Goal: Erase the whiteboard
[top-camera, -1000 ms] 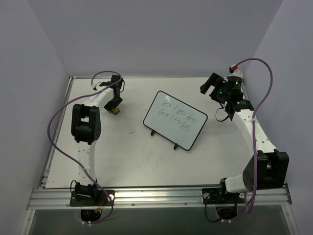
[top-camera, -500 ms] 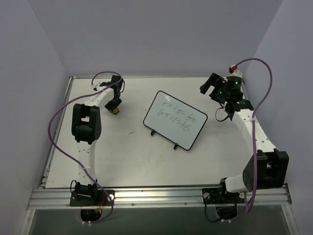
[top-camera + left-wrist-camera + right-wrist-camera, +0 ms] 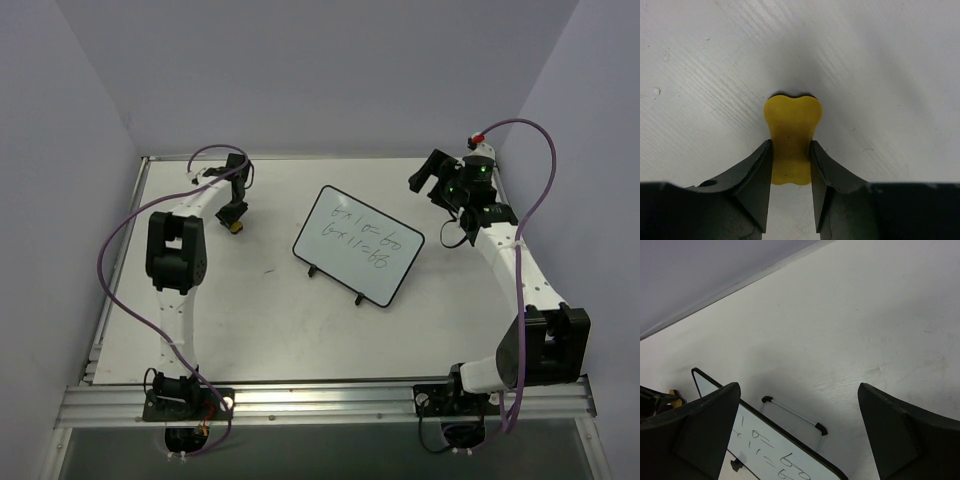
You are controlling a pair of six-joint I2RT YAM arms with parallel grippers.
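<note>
Whiteboard (image 3: 358,245): stands near the middle of the bench (image 3: 260,320), turned at an angle to its edges. It leans back on two small black feet (image 3: 314,271). Its face carries two rows of dark handwritten figures, nothing wiped off.

Whiteboard in the right wrist view (image 3: 775,455): its upper edge and part of the writing show, low in the picture, partly behind the left finger.

Left jaws: closed on the yellow eraser (image 3: 791,135), one black finger (image 3: 752,185) pressing each side of its narrow waist. The wider end sticks out past the tips.

Eraser (image 3: 236,228): down at the bench surface in the far left part, with a thin dark layer along its far edge. I cannot tell whether it touches the bench. It is well apart from the whiteboard, off the board's left side.

Right jaws: spread wide with nothing between them, both fingers (image 3: 910,435) at the picture's lower corners.

Right arm (image 3: 520,270): reaches to the far right of the bench, its end well apart from the whiteboard.

Left arm (image 3: 178,250): stretched along the left side.

Cables (image 3: 110,260): a purple one loops beside each arm.
</note>
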